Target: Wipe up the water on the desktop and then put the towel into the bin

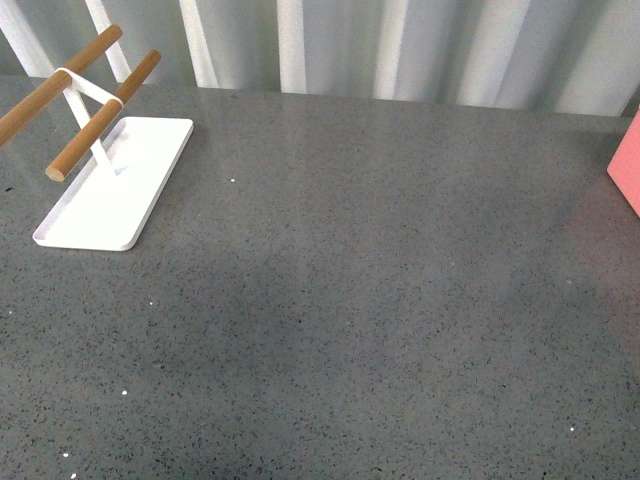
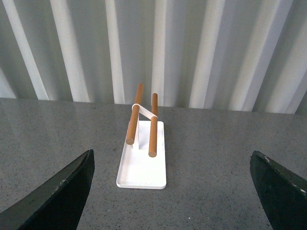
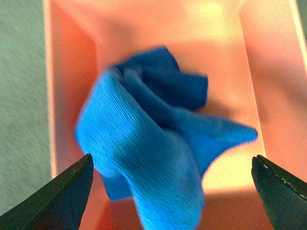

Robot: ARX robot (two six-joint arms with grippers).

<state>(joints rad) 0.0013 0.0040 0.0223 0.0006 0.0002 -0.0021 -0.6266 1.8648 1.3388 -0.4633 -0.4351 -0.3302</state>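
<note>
While right gripper [image 3: 172, 191] gapes wide, empty, crumpled looped-pile towel [image 3: 148, 158] blurs over smooth-walled bin [image 3: 273, 96].

The front view looked down and forward across the surface [image 1: 350, 300], with the white tray [image 1: 115, 190] at 10 o'clock and the bin [image 1: 628, 170] at 3 o'clock. The left wrist view faced that same tray [image 2: 142, 167] from low and farther off. The right wrist view looked closely down into the bin [image 3: 268, 72].
</note>
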